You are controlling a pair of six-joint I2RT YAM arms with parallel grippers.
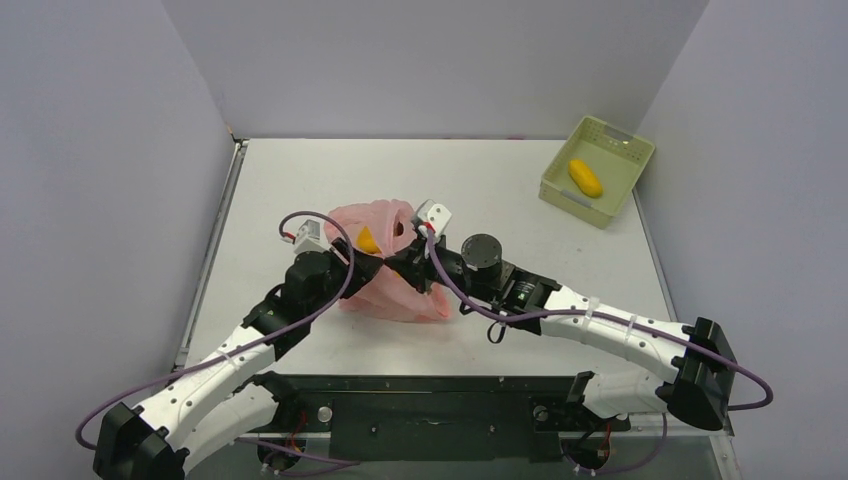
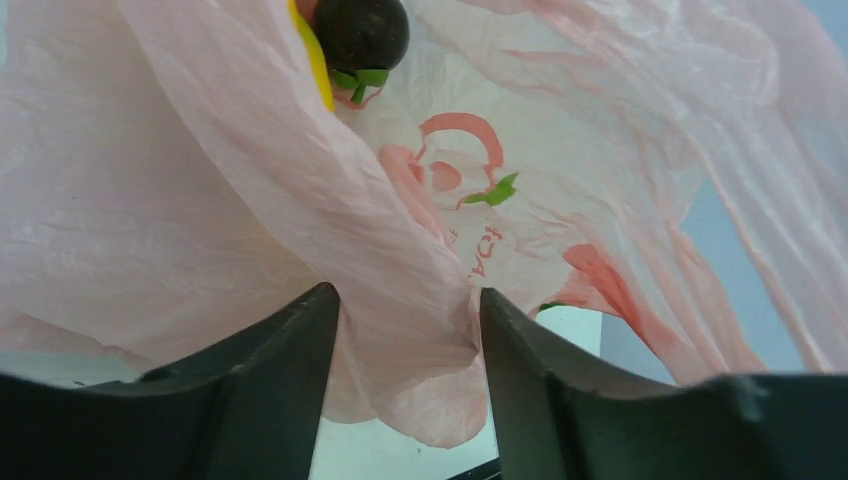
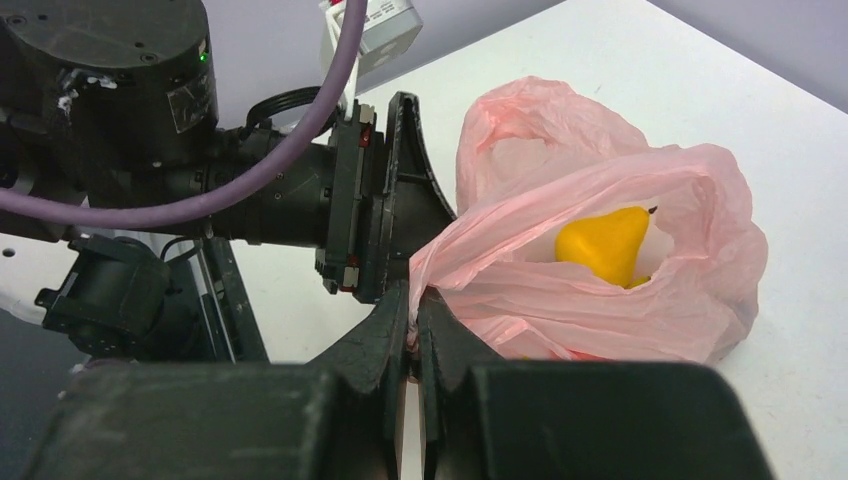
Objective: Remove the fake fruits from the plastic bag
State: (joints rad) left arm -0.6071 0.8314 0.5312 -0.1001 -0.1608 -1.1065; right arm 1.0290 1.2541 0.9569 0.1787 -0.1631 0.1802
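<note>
The pink plastic bag [image 1: 385, 270] lies mid-table between both grippers, mouth up. My right gripper [image 3: 413, 300] is shut on a pinch of the bag's rim [image 3: 470, 250]; it also shows from above [image 1: 412, 262]. My left gripper [image 2: 405, 330] is open, with a loose fold of the bag [image 2: 400, 280] hanging between its fingers [image 2: 290, 345]; from above it sits at the bag's left side [image 1: 345, 255]. Inside the bag I see a yellow pear-shaped fruit [image 3: 603, 243], which also shows from above [image 1: 367, 240], a dark purple round fruit [image 2: 362, 32] and a yellow banana edge [image 2: 316, 62].
A pale green slotted basket [image 1: 612, 130] stands at the far right of the table with a yellow-orange oval fruit [image 1: 585, 178] in it. The left arm's wrist [image 3: 250, 190] is close beside my right gripper. White walls enclose the table.
</note>
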